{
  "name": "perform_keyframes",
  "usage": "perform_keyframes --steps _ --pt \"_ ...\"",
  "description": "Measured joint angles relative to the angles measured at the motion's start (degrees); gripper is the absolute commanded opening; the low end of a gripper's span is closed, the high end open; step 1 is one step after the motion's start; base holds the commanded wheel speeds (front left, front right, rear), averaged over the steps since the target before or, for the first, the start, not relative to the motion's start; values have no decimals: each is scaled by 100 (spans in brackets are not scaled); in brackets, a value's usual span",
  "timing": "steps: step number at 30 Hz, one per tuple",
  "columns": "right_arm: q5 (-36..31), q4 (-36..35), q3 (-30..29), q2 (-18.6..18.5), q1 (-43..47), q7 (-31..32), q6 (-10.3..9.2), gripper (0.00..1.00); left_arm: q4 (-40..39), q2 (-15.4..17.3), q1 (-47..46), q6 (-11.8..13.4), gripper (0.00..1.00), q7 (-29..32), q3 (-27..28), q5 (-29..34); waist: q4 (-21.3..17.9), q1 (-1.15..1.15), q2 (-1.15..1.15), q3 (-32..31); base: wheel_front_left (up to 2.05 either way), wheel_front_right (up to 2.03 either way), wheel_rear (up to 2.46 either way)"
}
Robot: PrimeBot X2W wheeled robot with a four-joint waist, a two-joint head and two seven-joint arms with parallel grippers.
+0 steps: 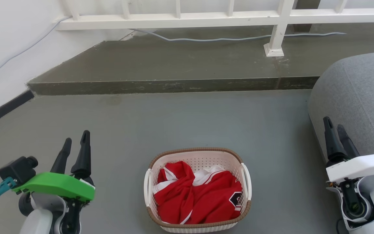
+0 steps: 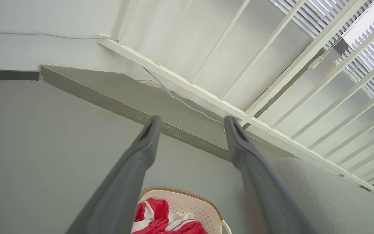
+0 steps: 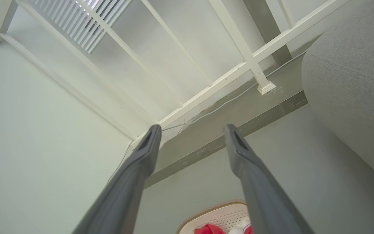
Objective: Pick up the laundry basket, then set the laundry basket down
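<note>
Left end effector (image 1: 76, 138) and right end effector (image 1: 333, 124) hung spread and empty, flanking the small cream-white perforated plastic laundry basket (image 1: 203, 160) on the grey floor (image 1: 174, 120). Pickup seemingly had not begun; next, each needed to reach one of the white side handles (image 1: 146, 187).

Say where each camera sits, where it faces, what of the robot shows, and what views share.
Head view: on the head, facing down at the basket on the floor; left hand and right hand show.
Left wrist view: on that wrist, along its open fingers toward step and railing.
Right wrist view: likewise, along its fingers toward railing and sofa.
All share the basket.
</note>
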Motion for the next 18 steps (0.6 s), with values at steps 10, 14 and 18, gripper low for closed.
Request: perform_keyframes --steps 10,14,18 --pt "-1096 -90 297 -110 -1 -222 -189 100 -175 62 -76 187 100 -230 -368 1115 5 0 0 13 0 0 0" --pt "-1468 -112 399 -137 -1 -288 -246 100 -214 77 -85 244 100 -294 -504 1450 10 0 0 13 0 0 0" --pt "-1823 -119 482 -151 -2 -361 -290 100 -207 80 -97 347 100 -356 -589 1756 15 0 0 13 0 0 0"
